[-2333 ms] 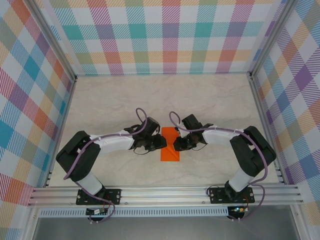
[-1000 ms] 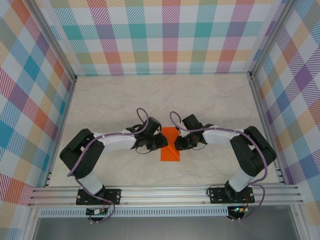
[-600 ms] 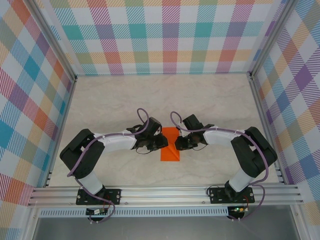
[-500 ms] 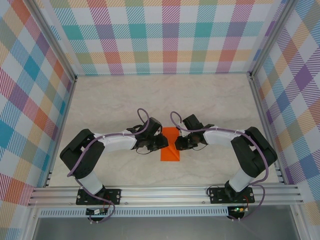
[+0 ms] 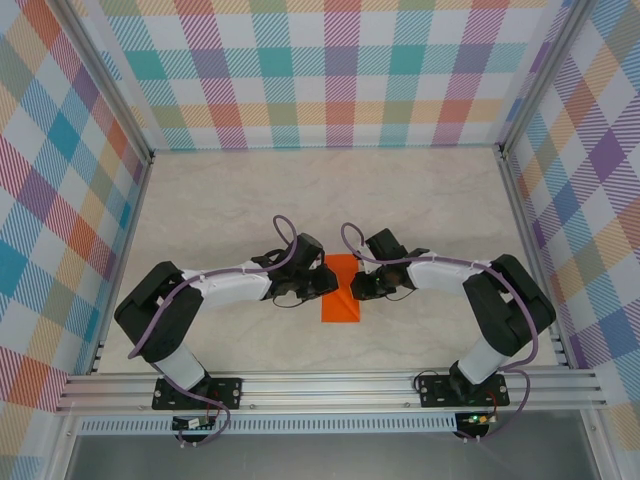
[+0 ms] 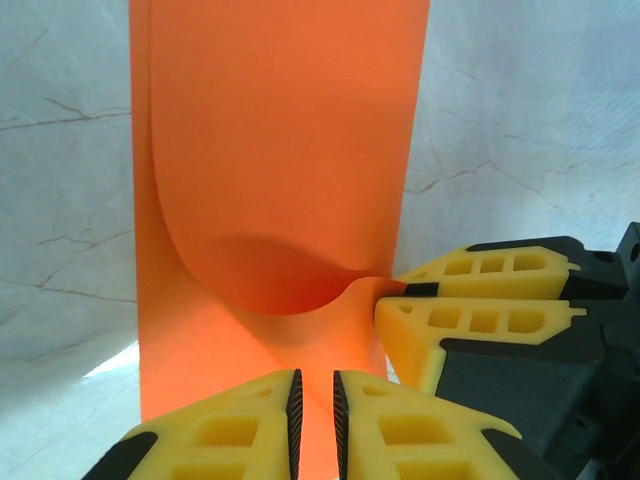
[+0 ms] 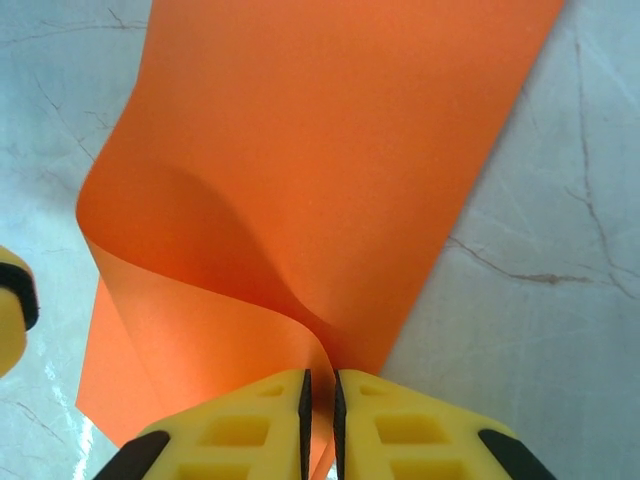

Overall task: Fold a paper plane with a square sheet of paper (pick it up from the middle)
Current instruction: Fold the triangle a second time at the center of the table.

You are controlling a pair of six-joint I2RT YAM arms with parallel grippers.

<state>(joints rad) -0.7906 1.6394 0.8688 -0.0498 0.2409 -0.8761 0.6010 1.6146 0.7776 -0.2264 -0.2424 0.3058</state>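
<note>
The square sheet of paper [image 5: 340, 305] is bright orange and lies doubled into a narrow strip between the two arms. My right gripper [image 7: 321, 400] is shut on the upper layer's right edge and holds it up, so that layer curls above the lower one [image 6: 270, 180]. My left gripper [image 6: 316, 410] is shut, its fingertips over the lower layer at the strip's left side [image 5: 322, 283]. In the left wrist view the right gripper [image 6: 388, 295] enters from the right with the paper's edge between its yellow fingers. No paper plane shape shows.
The marble-patterned table [image 5: 220, 200] stretches wide behind the grippers. Checked walls [image 5: 340, 70] close off the far end and both sides. An aluminium rail [image 5: 330, 385] with the arm bases runs along the near edge.
The left arm's elbow has shifted slightly. Both grippers stay at the paper's edges and the paper lies where it was.
</note>
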